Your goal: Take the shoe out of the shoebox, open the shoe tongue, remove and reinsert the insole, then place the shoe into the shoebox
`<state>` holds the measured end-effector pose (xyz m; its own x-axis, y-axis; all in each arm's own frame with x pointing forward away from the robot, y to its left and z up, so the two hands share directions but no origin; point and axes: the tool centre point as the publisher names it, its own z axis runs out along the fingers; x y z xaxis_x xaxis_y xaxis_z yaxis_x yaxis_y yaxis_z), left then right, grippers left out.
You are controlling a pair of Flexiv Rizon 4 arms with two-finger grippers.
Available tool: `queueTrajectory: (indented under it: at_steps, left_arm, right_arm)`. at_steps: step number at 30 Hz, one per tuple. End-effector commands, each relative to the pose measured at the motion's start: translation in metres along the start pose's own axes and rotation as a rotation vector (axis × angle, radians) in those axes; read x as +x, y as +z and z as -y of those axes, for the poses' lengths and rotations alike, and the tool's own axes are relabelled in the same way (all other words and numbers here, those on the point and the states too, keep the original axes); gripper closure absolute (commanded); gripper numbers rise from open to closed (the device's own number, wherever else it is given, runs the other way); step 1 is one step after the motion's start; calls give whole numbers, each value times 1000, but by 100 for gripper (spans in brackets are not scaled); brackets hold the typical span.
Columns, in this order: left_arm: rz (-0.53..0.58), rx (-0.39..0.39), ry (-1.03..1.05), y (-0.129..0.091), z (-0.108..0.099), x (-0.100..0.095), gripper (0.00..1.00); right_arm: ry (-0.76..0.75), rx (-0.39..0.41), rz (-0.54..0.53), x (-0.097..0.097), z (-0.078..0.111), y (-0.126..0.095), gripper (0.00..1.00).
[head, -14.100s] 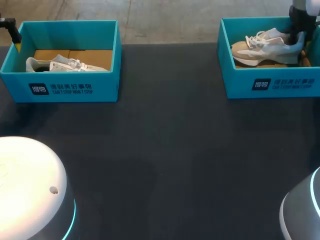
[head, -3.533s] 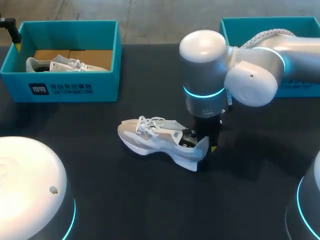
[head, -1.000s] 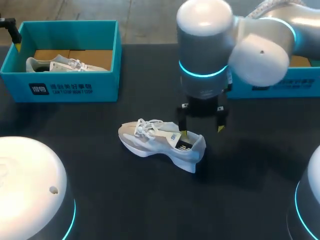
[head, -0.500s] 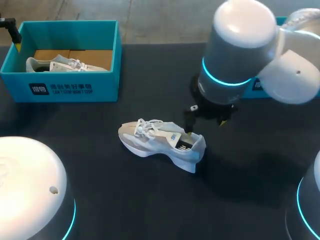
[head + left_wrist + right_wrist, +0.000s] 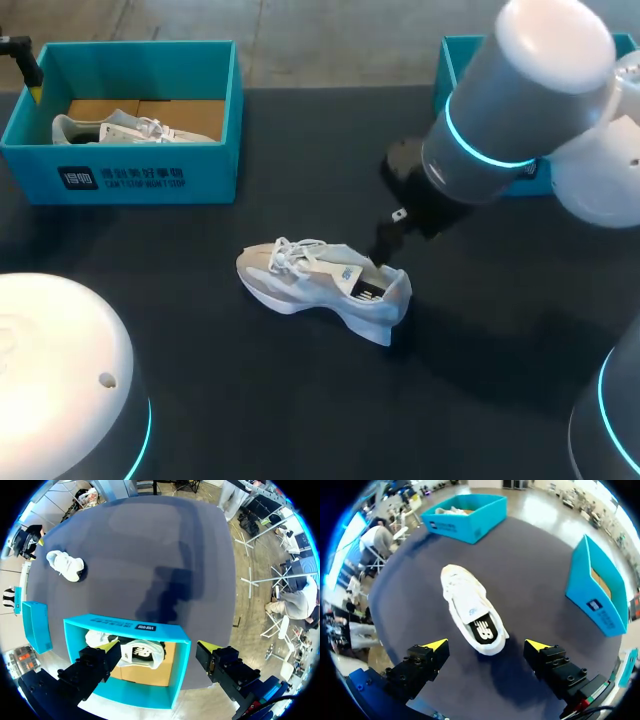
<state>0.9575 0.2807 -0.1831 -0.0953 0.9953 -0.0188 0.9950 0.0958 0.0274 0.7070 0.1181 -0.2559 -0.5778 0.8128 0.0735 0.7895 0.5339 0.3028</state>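
A pale grey-and-white shoe [image 5: 320, 285] lies on its sole in the middle of the dark table, toe to the left and heel to the right. My right gripper [image 5: 486, 645] hangs open just above and behind the heel, with the shoe [image 5: 470, 607] ahead of its fingers and nothing between them. The right shoebox [image 5: 455, 60] stands at the back right, mostly hidden by my right arm, and its cardboard floor [image 5: 602, 582] shows bare. My left gripper [image 5: 157, 647] is open above the left shoebox [image 5: 127, 665].
The teal left shoebox [image 5: 130, 120] at the back left holds a second white shoe [image 5: 120, 128]. My left gripper's finger [image 5: 25, 65] shows at that box's far left corner. Dark tabletop lies bare around the shoe and toward the front.
My right arm has swung over from the right shoebox to above the shoe's heel. The shoe has moved from that box to the table. The left arm has not moved.
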Motion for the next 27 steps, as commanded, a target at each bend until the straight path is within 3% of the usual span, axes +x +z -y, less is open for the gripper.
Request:
queueTrajectory:
  at_steps: [1, 17, 24, 27]
  left_arm:
    - [-2, -2, 0, 0, 1, 0, 0]
    - [-2, -2, 0, 0, 1, 0, 0]
    - [-2, -2, 0, 0, 1, 0, 0]
    - [-2, -2, 0, 0, 1, 0, 0]
  right_arm:
    - [-3, -40, -69, -4, 13, 2, 0]
    - [-3, -40, -69, -4, 13, 2, 0]
    - [-2, -196, -108, -15, 13, 8, 0]
    - [-11, -228, -126, -19, 12, 10, 0]
